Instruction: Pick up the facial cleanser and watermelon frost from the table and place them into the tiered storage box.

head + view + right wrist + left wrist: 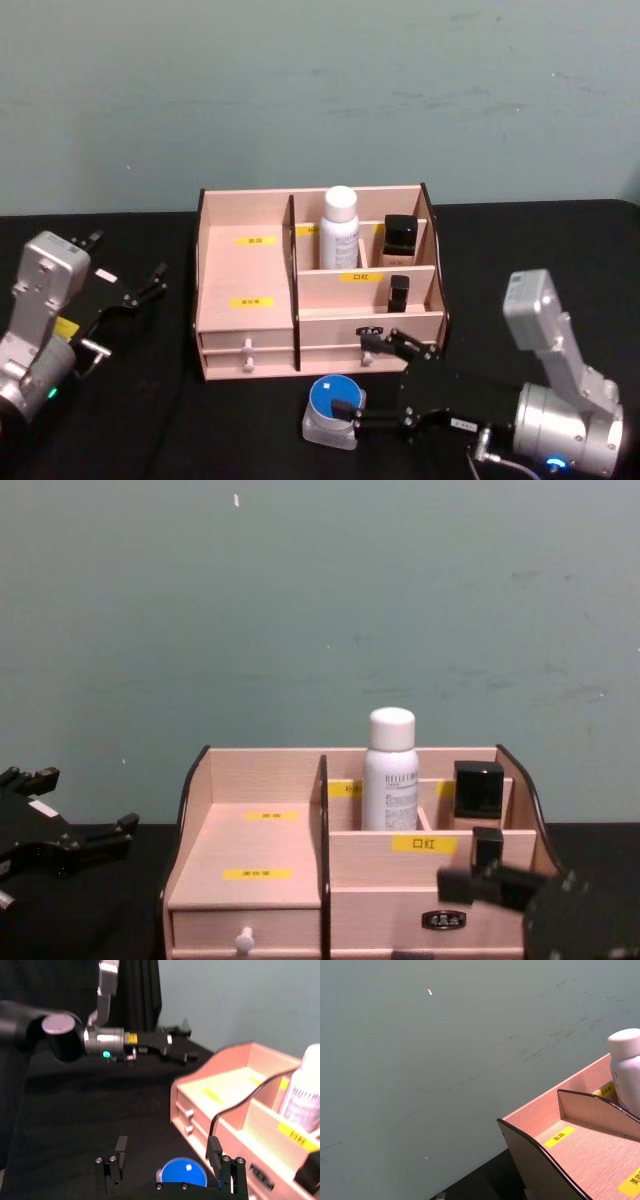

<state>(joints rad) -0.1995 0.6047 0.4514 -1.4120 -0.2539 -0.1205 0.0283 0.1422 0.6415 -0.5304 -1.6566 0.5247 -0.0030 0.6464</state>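
The right tool [350, 373] is spread wide, low over the bench [230, 435]. Its fingers are still above the blue-lidded jar [330, 398], which sits on the bench. Just past one finger is the tiered storage box [245, 270], with a white bottle [340, 225] in a rear compartment. The left tool [125, 258], also spread, hangs beyond the box's other side.

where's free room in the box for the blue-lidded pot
The tiered storage box has a bare left section between its side wall and centre divider. Right tiers are crowded: white bottle and black bottle behind, small black tube in front. Open right gripper is still above the blue-lidded pot; left gripper idles beside the box.
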